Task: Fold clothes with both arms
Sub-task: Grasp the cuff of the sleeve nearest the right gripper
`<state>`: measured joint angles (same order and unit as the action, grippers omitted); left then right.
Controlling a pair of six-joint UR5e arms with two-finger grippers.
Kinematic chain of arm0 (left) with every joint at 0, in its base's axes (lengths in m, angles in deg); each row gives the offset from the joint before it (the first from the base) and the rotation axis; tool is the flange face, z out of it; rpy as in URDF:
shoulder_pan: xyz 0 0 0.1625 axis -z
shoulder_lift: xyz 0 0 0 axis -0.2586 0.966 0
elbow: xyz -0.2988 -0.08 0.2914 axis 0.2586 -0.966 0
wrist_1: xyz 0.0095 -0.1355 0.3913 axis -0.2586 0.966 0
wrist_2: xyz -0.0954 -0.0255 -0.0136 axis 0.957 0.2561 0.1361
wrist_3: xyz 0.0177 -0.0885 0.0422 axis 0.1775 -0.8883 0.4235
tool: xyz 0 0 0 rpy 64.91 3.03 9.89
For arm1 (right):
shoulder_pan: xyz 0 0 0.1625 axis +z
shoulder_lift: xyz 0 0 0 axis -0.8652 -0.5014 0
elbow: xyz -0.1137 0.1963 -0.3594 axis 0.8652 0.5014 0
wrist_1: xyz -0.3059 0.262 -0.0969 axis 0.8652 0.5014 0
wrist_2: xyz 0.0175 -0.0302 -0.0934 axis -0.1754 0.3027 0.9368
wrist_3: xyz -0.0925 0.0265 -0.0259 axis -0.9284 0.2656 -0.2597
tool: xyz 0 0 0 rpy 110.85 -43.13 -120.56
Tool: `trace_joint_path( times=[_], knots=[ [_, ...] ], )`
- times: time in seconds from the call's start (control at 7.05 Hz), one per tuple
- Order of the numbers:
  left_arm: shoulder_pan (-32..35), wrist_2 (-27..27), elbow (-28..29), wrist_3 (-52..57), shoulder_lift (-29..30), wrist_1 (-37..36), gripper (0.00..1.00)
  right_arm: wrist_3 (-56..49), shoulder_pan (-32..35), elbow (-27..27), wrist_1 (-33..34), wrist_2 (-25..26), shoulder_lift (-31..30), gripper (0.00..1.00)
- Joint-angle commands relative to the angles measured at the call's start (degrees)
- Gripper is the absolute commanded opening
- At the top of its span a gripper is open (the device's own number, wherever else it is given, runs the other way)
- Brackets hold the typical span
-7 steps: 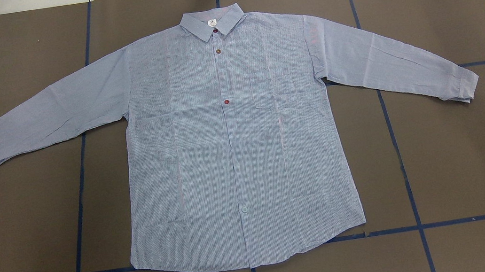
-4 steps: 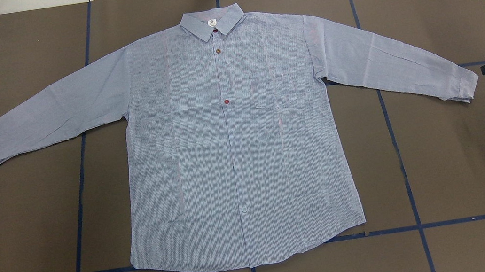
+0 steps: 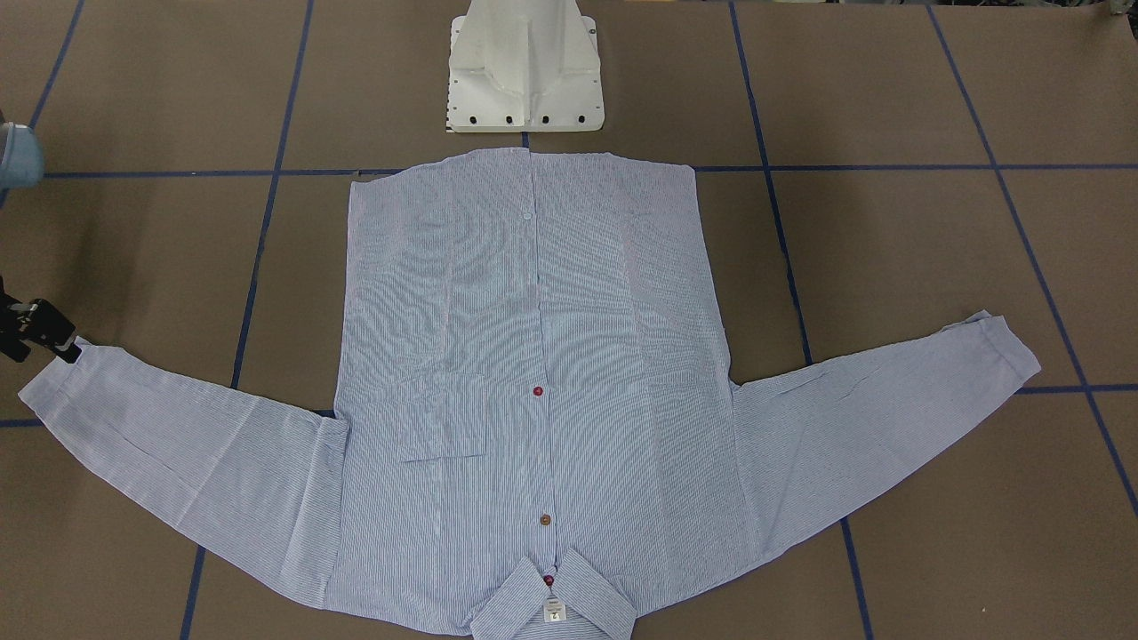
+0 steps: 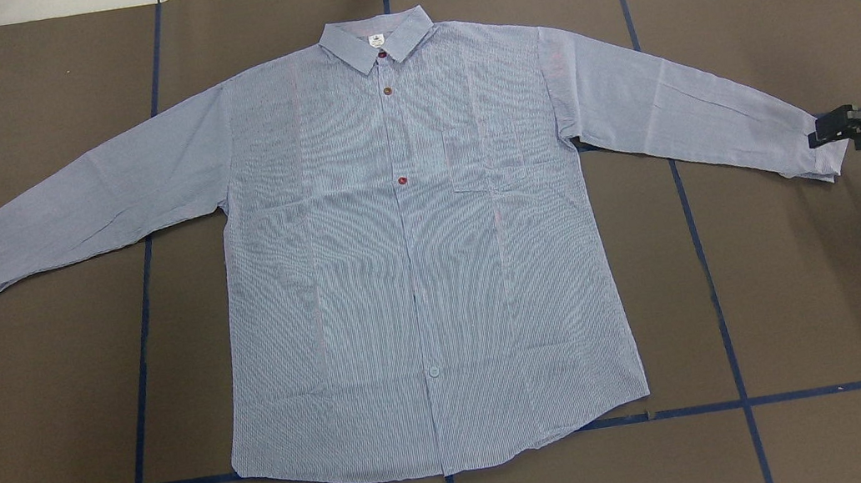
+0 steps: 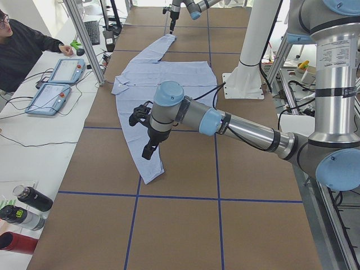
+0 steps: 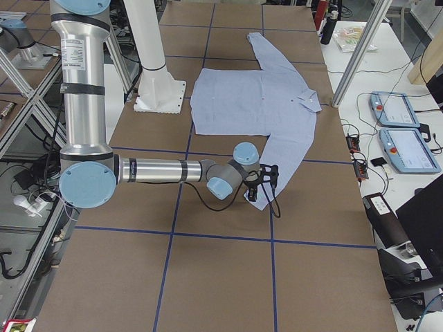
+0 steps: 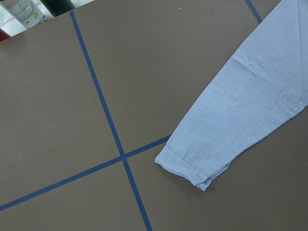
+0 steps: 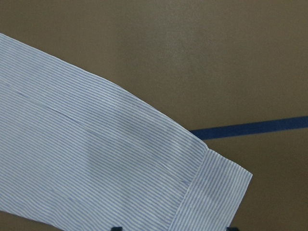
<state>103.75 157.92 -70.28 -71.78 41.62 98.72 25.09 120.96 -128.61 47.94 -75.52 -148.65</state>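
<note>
The light blue striped shirt (image 4: 419,277) lies flat and face up on the brown table, buttoned, with its collar at the far edge and both sleeves spread out. My right gripper (image 4: 820,134) is low at the right sleeve's cuff (image 4: 827,156). It also shows in the front view (image 3: 60,348). In the right wrist view the cuff (image 8: 211,192) lies just ahead of two spread fingertips (image 8: 116,228), so the gripper is open and empty. My left gripper (image 5: 147,143) hovers above the left sleeve (image 5: 147,163); I cannot tell whether it is open or shut. The left wrist view shows that cuff (image 7: 187,166).
The white pedestal base (image 3: 524,80) stands at the near table edge by the shirt's hem. Blue tape lines (image 4: 728,318) cross the table. An operator (image 5: 22,45), teach pendants (image 5: 56,84) and bottles (image 5: 22,208) are on the side bench beyond the far edge.
My right gripper has come in from the right edge of the overhead view and moved left to the right cuff. The shirt has not moved.
</note>
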Motion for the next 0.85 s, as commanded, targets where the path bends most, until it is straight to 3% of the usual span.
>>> trace_joint_path(
  times=[0.0, 0.57, 0.71],
  knots=[
    [0.0, 0.0, 0.0, 0.0, 0.0, 0.1, 1.0, 2.9, -2.5, 0.2, -1.7, 2.7, -0.8, 0.72],
    [0.0, 0.0, -0.2, 0.0, 0.0, 0.1, 1.0, 3.2, -4.3, 0.3, -1.8, 4.4, -1.7, 0.69],
    [0.0, 0.0, -0.3, 0.0, 0.0, 0.1, 1.0, 3.2, -4.5, 0.3, -1.8, 4.4, -1.7, 0.63]
  ],
)
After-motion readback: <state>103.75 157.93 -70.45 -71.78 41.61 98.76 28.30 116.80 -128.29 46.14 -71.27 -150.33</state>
